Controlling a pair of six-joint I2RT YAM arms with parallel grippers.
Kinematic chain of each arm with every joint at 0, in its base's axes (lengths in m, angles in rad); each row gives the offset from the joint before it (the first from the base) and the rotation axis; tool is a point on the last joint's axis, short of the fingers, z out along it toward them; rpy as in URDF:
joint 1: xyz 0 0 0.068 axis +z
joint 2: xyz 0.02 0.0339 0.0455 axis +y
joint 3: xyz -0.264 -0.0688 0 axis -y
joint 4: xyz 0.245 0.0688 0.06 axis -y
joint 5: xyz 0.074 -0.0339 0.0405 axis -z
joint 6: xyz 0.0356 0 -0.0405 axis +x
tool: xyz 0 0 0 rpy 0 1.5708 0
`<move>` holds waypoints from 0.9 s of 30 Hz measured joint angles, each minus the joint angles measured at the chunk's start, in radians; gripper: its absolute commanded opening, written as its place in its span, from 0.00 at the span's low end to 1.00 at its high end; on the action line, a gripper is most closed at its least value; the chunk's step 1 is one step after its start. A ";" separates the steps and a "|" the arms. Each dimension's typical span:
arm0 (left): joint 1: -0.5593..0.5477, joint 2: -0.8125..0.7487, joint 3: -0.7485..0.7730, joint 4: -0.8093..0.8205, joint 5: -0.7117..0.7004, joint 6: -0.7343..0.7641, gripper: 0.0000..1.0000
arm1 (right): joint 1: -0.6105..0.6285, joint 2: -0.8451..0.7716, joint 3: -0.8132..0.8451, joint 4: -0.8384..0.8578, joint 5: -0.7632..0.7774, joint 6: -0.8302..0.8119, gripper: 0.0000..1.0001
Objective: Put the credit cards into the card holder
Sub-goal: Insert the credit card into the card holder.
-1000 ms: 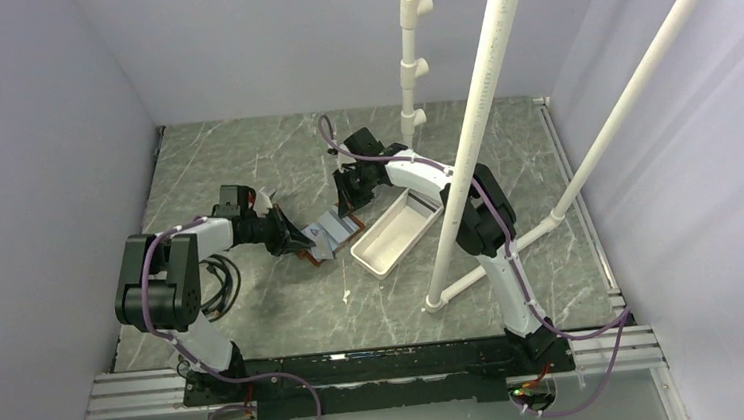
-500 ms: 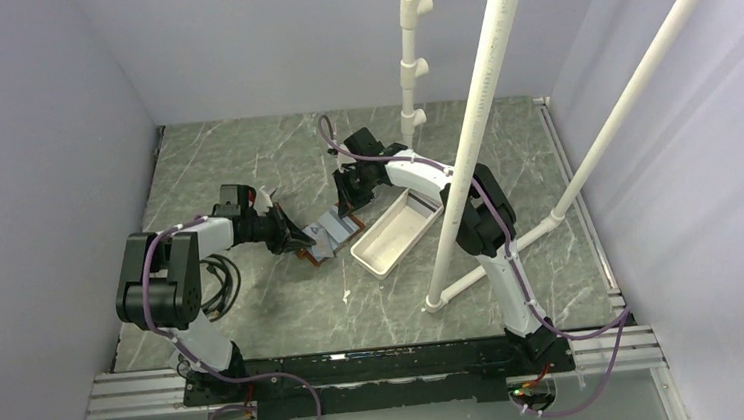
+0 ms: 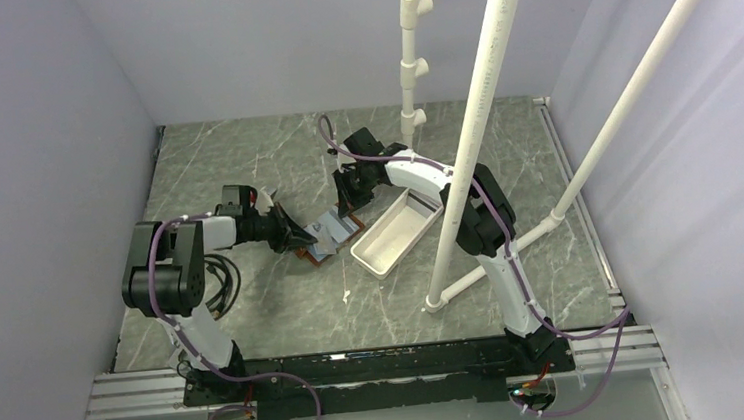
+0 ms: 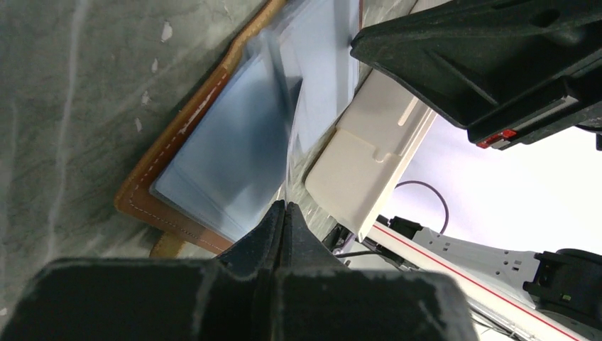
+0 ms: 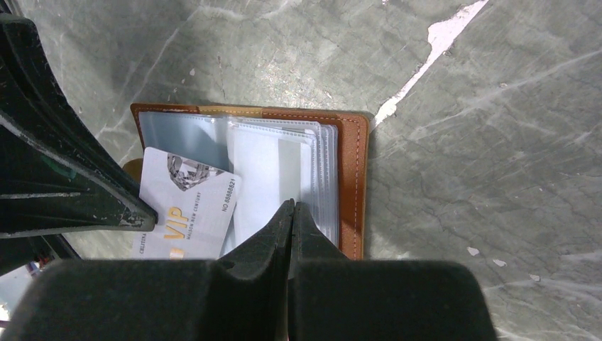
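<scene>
left claw: closed. a thin sheet runs edge-on straight into the tips. from the right wrist view that's the white card with gold "vip" print, its left edge tucked behind the left claw's finger. reads as pinched by that edge.

right claw: closed, tips together directly above the clear sleeves near the holder's spine side. can't tell if it's pinching a sleeve or only pressing on them.

card holder: brown leather with light stitching, lying open and flat on the counter, sleeves fanned up. in the top view it sits between the two claws, left arm coming in from the left, right arm from behind.

card position: angled over the left half of the open holder, one corner lying on the sleeves, lower end hanging past the holder's near edge. can't tell whether any of it is inside a pocket.

white tray: long, just beside the holder on its right side. can't make out any contents from these views.
</scene>
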 measured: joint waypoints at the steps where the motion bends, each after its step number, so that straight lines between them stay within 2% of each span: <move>1: 0.002 0.003 0.000 0.002 0.000 -0.002 0.00 | 0.000 0.000 0.002 -0.002 0.000 0.000 0.00; 8: 0.021 0.011 -0.001 0.020 -0.010 -0.036 0.00 | 0.002 0.006 0.013 -0.008 0.003 -0.004 0.00; 27: 0.025 0.051 -0.050 0.212 -0.010 -0.203 0.00 | 0.008 0.017 0.029 -0.009 0.003 -0.004 0.00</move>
